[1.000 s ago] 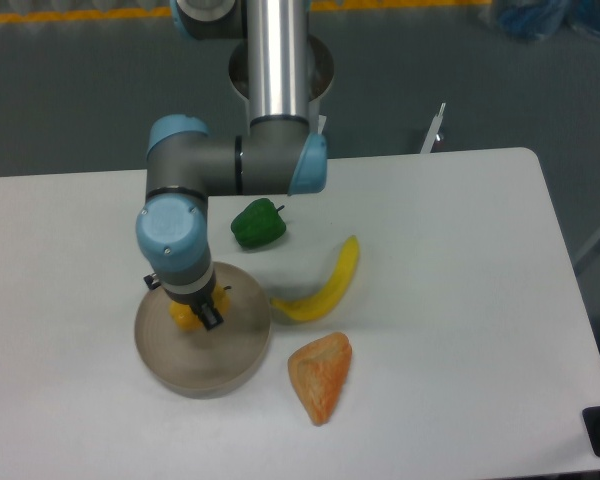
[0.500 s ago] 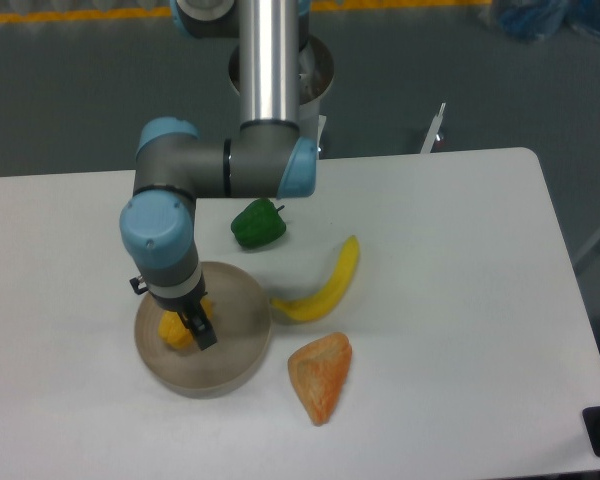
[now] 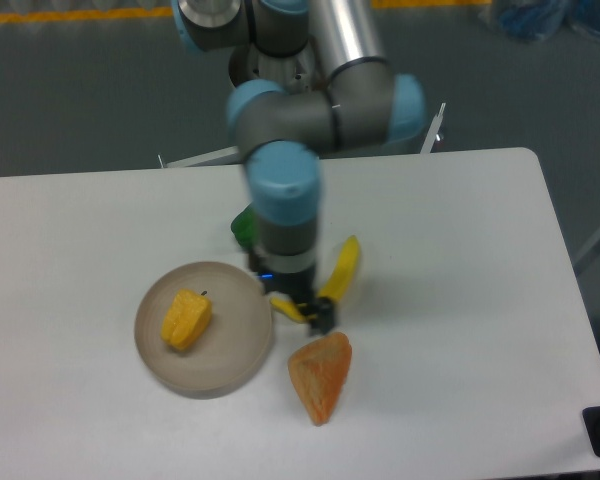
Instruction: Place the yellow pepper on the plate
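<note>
The yellow pepper (image 3: 186, 319) lies in the left half of the round beige-grey plate (image 3: 230, 360), free of the gripper. My gripper (image 3: 305, 307) has swung off the plate and hangs to its right, over the banana's lower end, just above the orange triangular piece. It looks blurred by motion. It holds nothing, and its fingers are wide open.
A green pepper (image 3: 243, 226) sits behind the arm, mostly hidden by it. A yellow banana (image 3: 341, 272) lies right of the plate. An orange triangular piece (image 3: 322, 376) lies in front of the banana.
The gripper let go of the yellow pepper on the plate and swung to the right, over the banana. The pepper stays on the plate.
</note>
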Controlling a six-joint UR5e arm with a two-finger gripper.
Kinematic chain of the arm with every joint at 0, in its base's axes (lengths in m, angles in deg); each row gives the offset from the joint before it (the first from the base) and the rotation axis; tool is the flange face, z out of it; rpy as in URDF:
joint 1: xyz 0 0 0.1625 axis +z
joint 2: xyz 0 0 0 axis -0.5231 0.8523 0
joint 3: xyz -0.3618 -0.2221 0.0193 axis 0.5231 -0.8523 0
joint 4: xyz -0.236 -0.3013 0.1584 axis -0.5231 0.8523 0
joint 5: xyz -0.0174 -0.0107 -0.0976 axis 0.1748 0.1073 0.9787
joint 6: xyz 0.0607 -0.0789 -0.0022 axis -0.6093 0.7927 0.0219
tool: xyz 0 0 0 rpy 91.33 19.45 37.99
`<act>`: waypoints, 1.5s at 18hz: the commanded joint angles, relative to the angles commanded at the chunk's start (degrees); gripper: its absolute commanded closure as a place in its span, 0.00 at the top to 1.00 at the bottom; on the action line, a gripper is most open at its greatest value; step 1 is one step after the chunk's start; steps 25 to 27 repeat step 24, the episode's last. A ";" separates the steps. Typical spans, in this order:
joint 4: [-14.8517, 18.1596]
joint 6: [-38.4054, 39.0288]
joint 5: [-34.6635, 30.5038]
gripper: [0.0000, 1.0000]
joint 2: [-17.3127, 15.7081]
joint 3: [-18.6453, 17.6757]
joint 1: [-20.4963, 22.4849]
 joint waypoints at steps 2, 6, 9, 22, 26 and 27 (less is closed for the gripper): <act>0.00 -5.71 -0.54 1.00 -0.09 -0.09 4.21; -0.26 -16.09 -0.27 1.00 1.31 -0.18 10.64; -0.62 -20.41 0.17 1.00 2.98 -0.09 12.40; -0.70 -23.05 2.54 1.00 4.83 0.88 12.76; -0.70 -23.05 2.54 1.00 4.83 0.79 12.76; -0.70 -23.05 2.54 1.00 4.83 0.79 12.76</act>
